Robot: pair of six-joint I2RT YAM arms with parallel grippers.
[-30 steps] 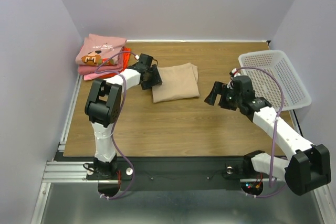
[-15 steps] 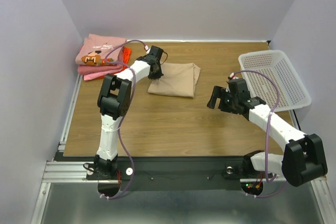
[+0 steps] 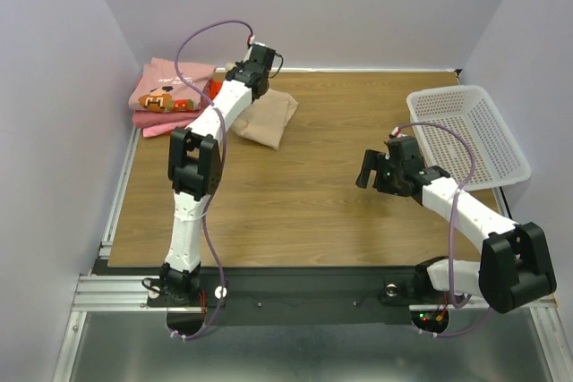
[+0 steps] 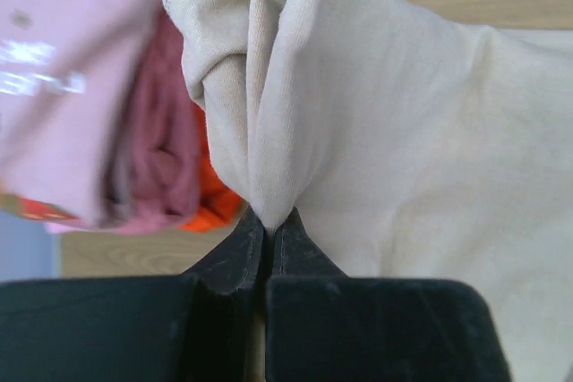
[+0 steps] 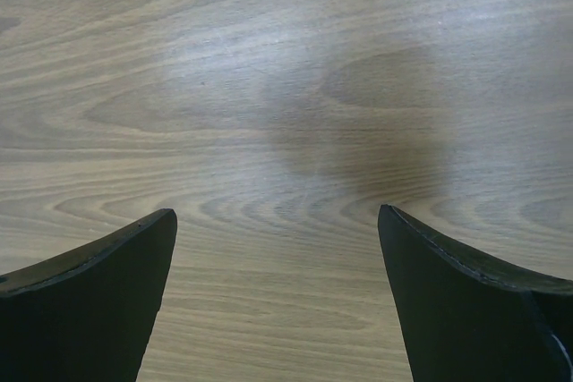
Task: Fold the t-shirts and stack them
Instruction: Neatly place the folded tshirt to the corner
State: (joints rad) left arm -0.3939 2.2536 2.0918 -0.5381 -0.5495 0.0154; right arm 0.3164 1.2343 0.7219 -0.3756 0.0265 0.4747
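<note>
At the far left of the wooden table [image 3: 295, 212], the left gripper [image 4: 269, 223] is clamped tight on a gathered fold of the tan t-shirt [image 3: 269, 118] — its black fingers meet with the cloth squeezed between them. The shirt lies bunched, trailing from the grip toward the table's middle, just beside the stack of folded t-shirts [image 3: 166, 100] in the far-left corner, where a dusty pink shirt [image 3: 175, 78] with a brown-white graphic lies on top. The right gripper [image 3: 365, 167] hovers over bare wood with its jaws spread wide and nothing between them — near the white mesh basket [image 3: 466, 131] at the right edge.
</note>
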